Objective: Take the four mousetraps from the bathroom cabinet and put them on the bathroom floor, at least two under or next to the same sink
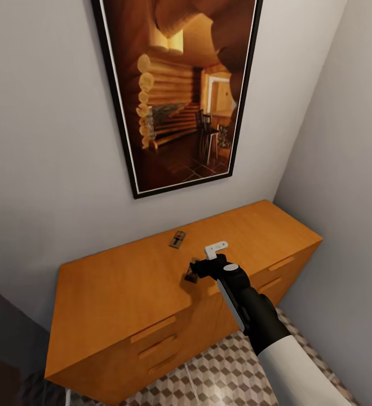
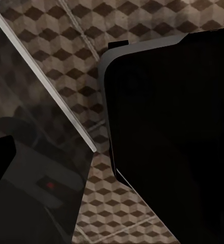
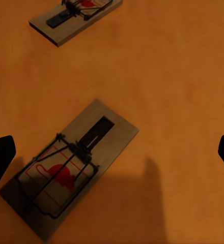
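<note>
Mousetrap (image 3: 71, 168) flat on cabinet (image 1: 118, 282), below released right tool (image 3: 112, 152).

You have the cabinet (image 1: 124, 287) at centre frame in the head view, flat orange-brown top against the wall. Two mousetraps lie flat on it, apart: far mousetrap (image 1: 177, 239) at the top edge, near mousetrap (image 3: 70, 168) at lower left of the right wrist view. The cabinet stands on cube-patterned floor (image 1: 231, 372), lower frame.
</note>
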Controlling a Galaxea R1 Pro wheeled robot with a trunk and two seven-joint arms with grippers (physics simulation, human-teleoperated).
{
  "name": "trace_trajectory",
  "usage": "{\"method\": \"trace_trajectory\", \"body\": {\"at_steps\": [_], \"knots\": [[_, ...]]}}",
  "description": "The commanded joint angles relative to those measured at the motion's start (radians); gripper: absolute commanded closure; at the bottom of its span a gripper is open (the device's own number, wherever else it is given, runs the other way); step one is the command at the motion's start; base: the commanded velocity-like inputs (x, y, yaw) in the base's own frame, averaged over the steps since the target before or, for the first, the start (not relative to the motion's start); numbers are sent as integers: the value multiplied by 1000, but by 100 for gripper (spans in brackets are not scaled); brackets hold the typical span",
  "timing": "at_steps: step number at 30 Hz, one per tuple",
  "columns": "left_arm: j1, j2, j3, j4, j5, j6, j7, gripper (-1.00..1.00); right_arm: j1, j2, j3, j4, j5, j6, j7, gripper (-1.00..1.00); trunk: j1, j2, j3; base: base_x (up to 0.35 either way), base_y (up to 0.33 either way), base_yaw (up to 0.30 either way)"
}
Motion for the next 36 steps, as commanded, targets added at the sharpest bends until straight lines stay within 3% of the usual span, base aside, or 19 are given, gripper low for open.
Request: {"method": "trace_trajectory", "body": {"at_steps": [1, 17, 36], "knots": [[-2, 0, -8, 4, 7, -7, 1, -100, -1, 0, 0, -1, 4, 5, 2, -100, 1, -2, -3, 0, 0, 0], [-2, 0, -8, 5, 7, -7, 1, -100, -1, 27, 4, -3, 5, 7, -1, -100, 1, -2, -6, 0, 0, 0], [-2, 0, -8, 6, 7, -7, 1, -100, -1, 14, 0, -3, 6, 5, 1, -100, 1, -2, -8, 0, 0, 0]]}}
